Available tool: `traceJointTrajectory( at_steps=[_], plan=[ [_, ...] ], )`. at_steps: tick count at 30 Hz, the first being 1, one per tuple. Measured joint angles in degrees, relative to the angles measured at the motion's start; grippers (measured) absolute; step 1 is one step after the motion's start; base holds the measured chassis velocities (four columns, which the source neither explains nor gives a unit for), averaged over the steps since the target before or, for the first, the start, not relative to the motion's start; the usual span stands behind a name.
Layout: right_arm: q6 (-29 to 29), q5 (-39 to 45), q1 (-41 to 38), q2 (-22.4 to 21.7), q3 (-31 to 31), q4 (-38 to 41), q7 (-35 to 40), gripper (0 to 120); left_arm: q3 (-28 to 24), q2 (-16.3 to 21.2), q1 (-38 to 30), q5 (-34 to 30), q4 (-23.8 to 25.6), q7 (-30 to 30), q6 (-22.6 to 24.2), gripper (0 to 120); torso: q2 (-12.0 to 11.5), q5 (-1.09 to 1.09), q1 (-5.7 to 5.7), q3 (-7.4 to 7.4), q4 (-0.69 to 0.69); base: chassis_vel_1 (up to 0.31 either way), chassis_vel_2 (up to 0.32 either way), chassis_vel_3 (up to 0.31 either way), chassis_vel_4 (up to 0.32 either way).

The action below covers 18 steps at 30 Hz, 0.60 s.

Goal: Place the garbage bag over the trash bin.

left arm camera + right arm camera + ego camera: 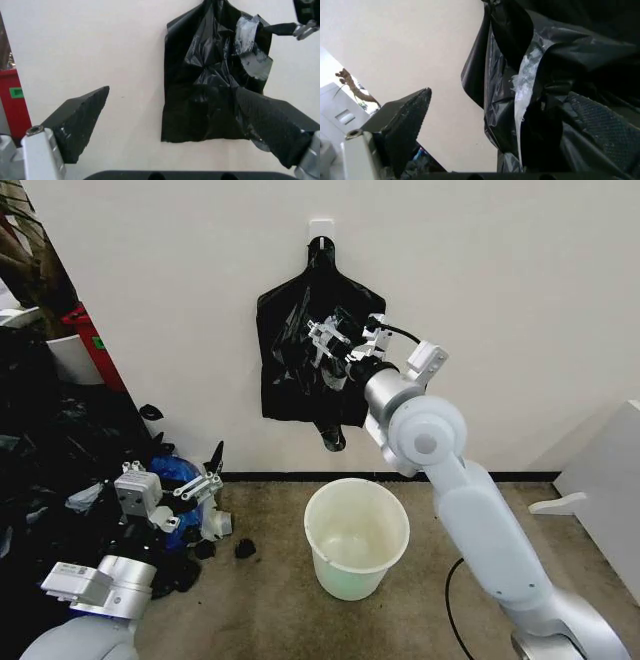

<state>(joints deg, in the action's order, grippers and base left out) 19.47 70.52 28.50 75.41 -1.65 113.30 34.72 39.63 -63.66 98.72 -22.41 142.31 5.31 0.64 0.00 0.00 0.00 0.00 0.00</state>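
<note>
One garbage bag [290, 350], one trash bin [357, 538]

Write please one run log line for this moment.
right gripper: open, at hanging garbage bag on wall | left gripper: open, low, idle | trash bin: upright on floor, no bag

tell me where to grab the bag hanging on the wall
Grip the loose crinkled fold standing off the front of the bag, coming straight in from the room side. It hangs flat against the wall from a hook, so only that raised fold offers purchase. The right hand, open, is already there.
</note>
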Motion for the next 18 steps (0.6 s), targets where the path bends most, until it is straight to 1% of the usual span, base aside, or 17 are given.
traceJointTrajectory(
  at_steps=[3,4,6,7,8,9,10,12,13,14,15,16,18],
  plan=[
    [-0.03,-0.07,-0.09,0.32,-0.03,-0.42,-0.03,97,-0.01,-0.01,0.08,0.07,0.02,-0.08,0.00,100,0.00,0.00,0.00,0.00,0.00,0.000,0.000,0.000,0.000],
    [-0.09,-0.21,-0.40,0.97,-0.10,-1.24,-0.12,88,-0.04,-0.03,0.14,0.12,0.06,-0.17,0.00,100,0.00,0.00,0.00,0.00,0.00,0.000,0.000,0.000,0.000],
    [-0.09,-0.21,-0.40,0.97,-0.10,-1.24,-0.12,88,-0.04,-0.03,0.14,0.12,0.06,-0.17,0.00,100,0.00,0.00,0.00,0.00,0.00,0.000,0.000,0.000,0.000],
    [-0.12,-0.37,-0.83,1.52,-0.14,-1.99,-0.12,79,-0.05,-0.04,0.14,0.15,0.07,-0.19,0.00,100,0.00,0.00,0.00,0.00,0.00,0.000,0.000,0.000,0.000],
    [-0.12,-0.37,-0.83,1.52,-0.14,-1.99,-0.12,79,-0.05,-0.04,0.14,0.15,0.07,-0.19,0.00,100,0.00,0.00,0.00,0.00,0.00,0.000,0.000,0.000,0.000],
    [-0.12,-0.40,-1.01,1.65,-0.15,-2.19,-0.12,73,-0.06,-0.04,0.15,0.21,0.05,-0.20,0.00,100,0.00,0.01,0.00,0.00,0.00,0.000,0.000,0.000,0.000],
    [-0.12,-0.41,-1.11,1.72,-0.15,-2.28,-0.12,72,-0.06,-0.04,0.14,0.27,0.00,-0.21,0.00,100,0.00,0.01,0.00,0.00,0.00,0.000,0.000,0.000,0.000],
    [-0.12,-0.41,-1.11,1.72,-0.15,-2.28,-0.12,72,-0.06,-0.04,0.14,0.27,0.00,-0.21,0.00,100,0.00,0.01,0.00,0.00,0.00,0.000,0.000,0.000,0.000],
    [-0.14,-0.40,-1.55,1.87,-0.11,-2.65,-0.07,57,-0.15,-0.10,0.12,0.38,-0.19,-0.26,0.00,100,0.00,0.01,0.00,0.00,0.00,0.000,0.000,0.000,0.000],
    [-0.14,-0.40,-1.55,1.87,-0.11,-2.65,-0.07,57,-0.15,-0.10,0.12,0.38,-0.19,-0.26,0.00,100,0.00,0.01,0.00,0.00,0.00,0.000,0.000,0.000,0.000],
    [-0.17,-0.40,-1.69,1.91,-0.09,-2.81,-0.06,50,-0.23,-0.11,0.07,0.38,-0.24,-0.30,-0.01,100,0.00,0.01,0.00,0.00,0.00,0.000,0.000,0.000,0.000],
    [-0.17,-0.40,-1.69,1.91,-0.09,-2.81,-0.06,50,-0.23,-0.11,0.07,0.38,-0.24,-0.30,-0.01,100,0.00,0.01,0.00,0.00,0.00,0.000,0.000,0.000,0.000],
    [-0.18,-0.38,-1.80,1.94,-0.06,-2.88,-0.05,42,-0.29,-0.08,-0.04,0.39,-0.32,-0.34,-0.01,100,0.00,0.01,0.00,0.00,0.00,0.000,0.000,0.000,0.000]
  ],
)
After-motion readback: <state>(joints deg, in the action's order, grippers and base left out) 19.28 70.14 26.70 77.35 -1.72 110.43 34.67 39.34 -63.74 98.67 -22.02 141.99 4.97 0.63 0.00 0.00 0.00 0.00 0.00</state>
